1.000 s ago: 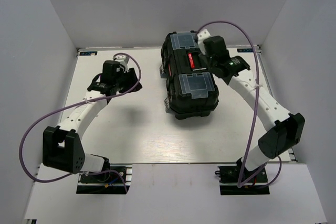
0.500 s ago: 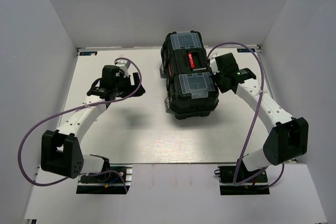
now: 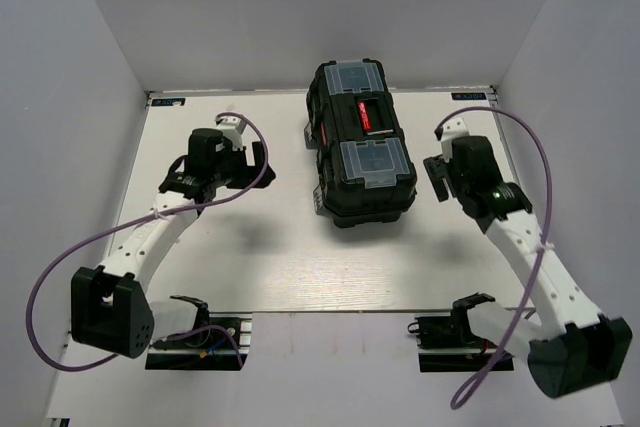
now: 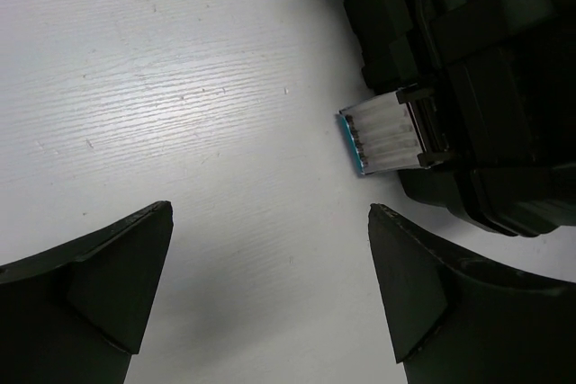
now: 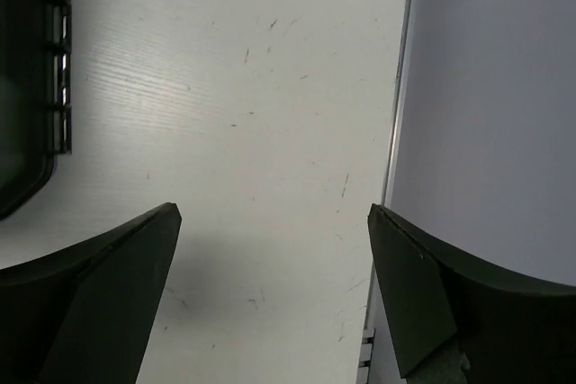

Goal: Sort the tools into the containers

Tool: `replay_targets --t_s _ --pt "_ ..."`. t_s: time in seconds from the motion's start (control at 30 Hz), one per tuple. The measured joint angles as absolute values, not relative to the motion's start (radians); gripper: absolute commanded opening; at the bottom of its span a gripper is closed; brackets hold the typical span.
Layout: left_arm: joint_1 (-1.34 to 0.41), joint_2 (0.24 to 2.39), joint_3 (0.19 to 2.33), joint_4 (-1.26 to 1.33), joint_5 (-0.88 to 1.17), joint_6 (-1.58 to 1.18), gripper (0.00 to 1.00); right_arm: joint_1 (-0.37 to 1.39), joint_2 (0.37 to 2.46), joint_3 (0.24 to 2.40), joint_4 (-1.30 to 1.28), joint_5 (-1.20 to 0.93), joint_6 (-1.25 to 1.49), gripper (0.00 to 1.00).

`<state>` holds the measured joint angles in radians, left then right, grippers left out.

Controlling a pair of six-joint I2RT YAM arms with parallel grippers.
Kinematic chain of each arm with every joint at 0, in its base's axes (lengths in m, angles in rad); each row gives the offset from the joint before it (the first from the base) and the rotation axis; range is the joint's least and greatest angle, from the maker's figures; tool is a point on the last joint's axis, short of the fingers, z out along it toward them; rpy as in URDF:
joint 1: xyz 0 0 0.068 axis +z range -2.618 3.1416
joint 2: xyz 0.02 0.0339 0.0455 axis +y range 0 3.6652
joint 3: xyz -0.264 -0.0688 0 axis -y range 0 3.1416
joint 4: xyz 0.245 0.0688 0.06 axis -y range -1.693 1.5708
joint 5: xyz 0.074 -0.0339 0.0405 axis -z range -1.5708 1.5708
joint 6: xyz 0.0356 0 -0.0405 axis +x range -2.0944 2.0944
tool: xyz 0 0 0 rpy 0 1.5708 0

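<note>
The blocky black plastic toolbox (image 3: 362, 147) sat shut on the white, grainy table (image 3: 270, 247), with clear lid boxes (image 3: 370, 159) flanking its red-marked handle (image 3: 364, 113). Left of it, the left gripper (image 4: 270, 222) gaped empty; right of it, the right gripper (image 5: 270, 213) did likewise.

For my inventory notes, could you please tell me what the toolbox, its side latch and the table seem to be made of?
Toolbox: black plastic by the look, matte with moulded ribs. Side latch: shiny, ribbed, silvery or clear; metal or plastic, I cannot tell. Table: white board with a fine wood-like grain, lightly scuffed.
</note>
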<state>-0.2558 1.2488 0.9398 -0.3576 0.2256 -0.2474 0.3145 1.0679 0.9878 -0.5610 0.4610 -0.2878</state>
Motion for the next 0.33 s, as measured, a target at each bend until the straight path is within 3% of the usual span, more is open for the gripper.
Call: replay_targets --t_s 0.33 --pt "-0.264 1.186 0.902 -0.342 0.234 -0.215 0.99 0.315 0.902 0.834 -0.602 0.399 -0.203 0.91"
